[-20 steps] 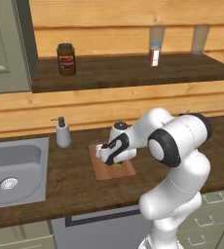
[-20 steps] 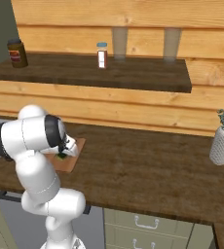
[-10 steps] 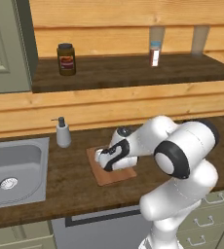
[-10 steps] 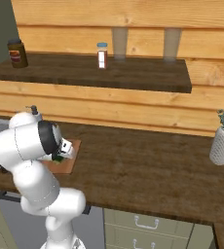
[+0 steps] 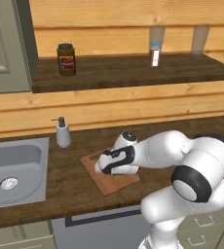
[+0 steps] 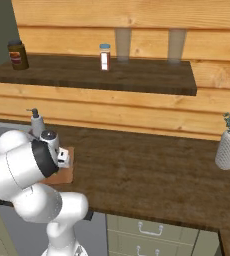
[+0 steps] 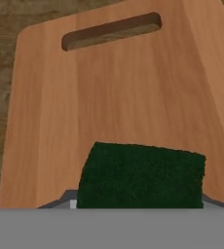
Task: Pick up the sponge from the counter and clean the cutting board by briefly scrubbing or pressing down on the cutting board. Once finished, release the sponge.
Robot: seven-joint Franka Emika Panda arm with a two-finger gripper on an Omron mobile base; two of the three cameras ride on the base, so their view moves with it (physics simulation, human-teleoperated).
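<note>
Right under my end effector (image 5: 115,171) sits the sponge (image 7: 140,175), dark green face toward the hand camera, clamped between the jaws and low over the cutting board (image 7: 119,97). From the hand view its long axis runs across the board's length, and bare wood stretches ahead to the handle slot (image 7: 111,30). I judge the scrub should travel that way. Around the board lies the counter (image 5: 70,182), with the sink (image 5: 16,163) to the left.

— On the upper shelf (image 5: 133,73)?
— Dark jar (image 5: 66,59) at left, small white bottle (image 5: 155,53) with blue cap farther right.
— Lower down?
— Steel sink (image 5: 16,168) at left, soap dispenser (image 5: 62,132) just beside it, pale vase (image 6: 229,149) with flowers far right.
</note>
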